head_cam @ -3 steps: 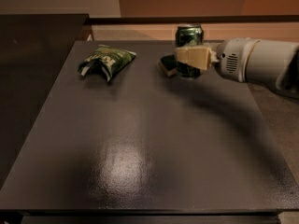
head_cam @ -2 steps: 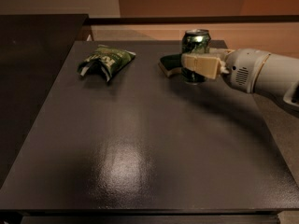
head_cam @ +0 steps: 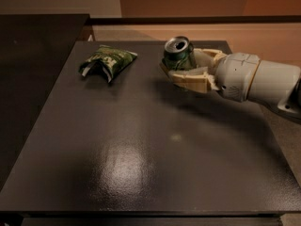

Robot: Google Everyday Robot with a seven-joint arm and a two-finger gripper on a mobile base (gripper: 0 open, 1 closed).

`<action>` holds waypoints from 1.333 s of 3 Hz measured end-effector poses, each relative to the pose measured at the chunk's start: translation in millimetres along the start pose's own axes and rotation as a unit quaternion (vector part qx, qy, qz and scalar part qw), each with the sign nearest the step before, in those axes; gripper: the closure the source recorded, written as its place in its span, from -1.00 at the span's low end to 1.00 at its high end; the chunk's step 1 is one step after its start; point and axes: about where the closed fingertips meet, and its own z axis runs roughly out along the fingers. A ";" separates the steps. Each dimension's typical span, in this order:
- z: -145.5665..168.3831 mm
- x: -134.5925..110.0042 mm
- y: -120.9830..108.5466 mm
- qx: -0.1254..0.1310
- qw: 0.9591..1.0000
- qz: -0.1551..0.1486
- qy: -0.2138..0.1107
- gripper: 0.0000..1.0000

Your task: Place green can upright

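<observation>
Near the far right corner of the table [head_cam: 141,154], the gripper [head_cam: 186,65] pinches the green can [head_cam: 178,55] between its two cream fingers [head_cam: 190,80]. One finger crosses the can's lower body on the near side and the other sits behind it. The can's long axis is close to upright but leans. Its silver pull-tab top points up and tips towards the near left. Whether its base touches the table cannot be told. The white arm [head_cam: 254,79] reaches in over the right edge. A green-and-white snack bag [head_cam: 107,61] lies well apart, towards the far left corner.
</observation>
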 end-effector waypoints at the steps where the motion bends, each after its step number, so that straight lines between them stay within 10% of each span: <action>1: 3.0 5.3 10.2 -0.019 0.998 -0.057 0.008 1.00; 4: -1.7 33.7 19.3 -0.021 0.999 -0.034 -0.023 1.00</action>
